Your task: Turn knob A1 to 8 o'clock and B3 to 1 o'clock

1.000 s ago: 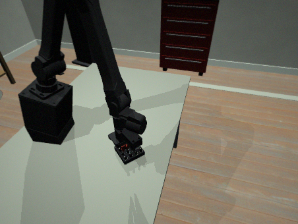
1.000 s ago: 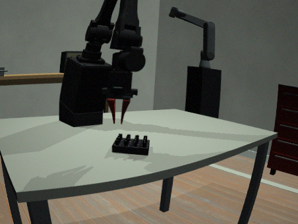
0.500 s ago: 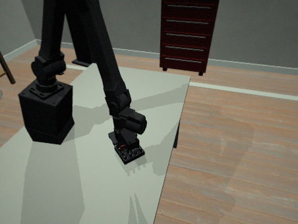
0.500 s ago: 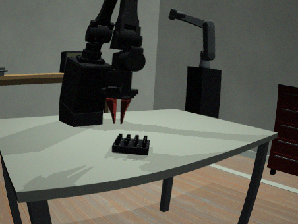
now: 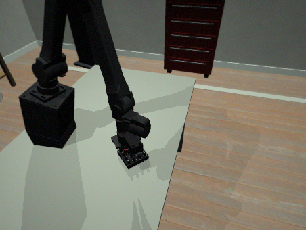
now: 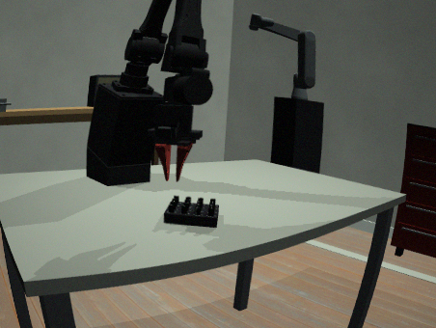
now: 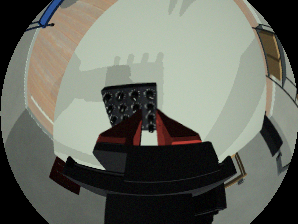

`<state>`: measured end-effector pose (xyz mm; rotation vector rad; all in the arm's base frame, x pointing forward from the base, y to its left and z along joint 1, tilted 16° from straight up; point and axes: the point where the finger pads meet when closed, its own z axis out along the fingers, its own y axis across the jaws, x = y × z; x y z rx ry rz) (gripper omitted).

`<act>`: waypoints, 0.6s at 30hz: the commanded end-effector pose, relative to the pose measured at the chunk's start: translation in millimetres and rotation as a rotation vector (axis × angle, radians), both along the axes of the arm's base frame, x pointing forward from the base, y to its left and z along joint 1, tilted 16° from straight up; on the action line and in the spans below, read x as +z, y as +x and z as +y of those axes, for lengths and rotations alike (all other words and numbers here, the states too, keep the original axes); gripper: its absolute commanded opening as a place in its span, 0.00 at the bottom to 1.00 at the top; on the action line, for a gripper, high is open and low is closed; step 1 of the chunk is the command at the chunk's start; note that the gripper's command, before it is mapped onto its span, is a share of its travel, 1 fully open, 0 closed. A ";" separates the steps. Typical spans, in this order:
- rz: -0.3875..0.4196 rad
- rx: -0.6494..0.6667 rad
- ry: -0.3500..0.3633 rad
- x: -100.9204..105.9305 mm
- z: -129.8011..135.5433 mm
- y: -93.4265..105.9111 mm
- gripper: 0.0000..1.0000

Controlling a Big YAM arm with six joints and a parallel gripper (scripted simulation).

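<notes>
Knob box: here it is, the dark knob box (image 5: 133, 163) (image 6: 191, 219) (image 7: 128, 101), flat on the bench and looking upright, with its rows of little knobs standing proud.
Knob A1: its white line is too small to read, so no calling it at 8 o'clock, turned or unturned.
Knob B3: same story; whether it points at 1 o'clock cannot be told.
Other knobs: no verdict on their marks either, and the socket side can't be picked out.
Progress: not finished, that much is sure, with the hand poised right over the box; any turn still owed is left, then the final retreat.
Hand: and the hand (image 5: 126, 151) (image 6: 173, 180) (image 7: 149, 113) hangs above the box, red fingers pointing down, a narrow gap between the tips, nothing pinched.
Contact: none! The exterior view shows clear air between fingertips and knob tops.
Next: looks like a line-up over one knob, though which one I can't say; neighbours stand close, so a slightly wide descent could nudge one.
Arm: the black arm (image 5: 113, 71) (image 6: 185, 53) reaches in from the far side, its pedestal (image 5: 47, 118) (image 6: 125, 140) far and left of the box.
Bench: pale bench (image 5: 108, 193) (image 6: 289, 193) (image 7: 200, 55), crossed by long shadows.

Above the knobs, the gripper (image 5: 128, 152) (image 6: 173, 180) (image 7: 149, 113) has been turned slightly about its upright axis; in the exterior view, more of one finger's red face (image 6: 164, 156) is now exposed than a second ago.
</notes>
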<state>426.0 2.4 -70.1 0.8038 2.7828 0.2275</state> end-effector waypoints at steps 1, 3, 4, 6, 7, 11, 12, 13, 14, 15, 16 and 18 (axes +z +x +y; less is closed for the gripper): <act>-0.011 -0.002 -0.002 6.7 2.3 0.6 0.19; -0.011 -0.002 -0.002 6.7 2.3 0.6 0.19; -0.011 -0.002 -0.002 6.7 2.3 0.6 0.19; -0.011 -0.002 -0.002 6.7 2.3 0.6 0.19; -0.011 -0.002 -0.002 6.7 2.3 0.6 0.19; -0.010 -0.002 -0.002 6.3 2.3 0.6 0.19; -0.010 -0.002 -0.002 5.8 2.3 0.6 0.19; -0.010 -0.002 -0.002 5.8 2.3 0.6 0.19; -0.010 -0.002 -0.002 5.8 2.3 0.6 0.19; -0.009 -0.002 -0.001 5.0 2.4 0.7 0.19; -0.008 -0.002 -0.001 3.9 2.4 0.7 0.19; -0.005 -0.001 -0.001 0.4 2.7 0.8 0.19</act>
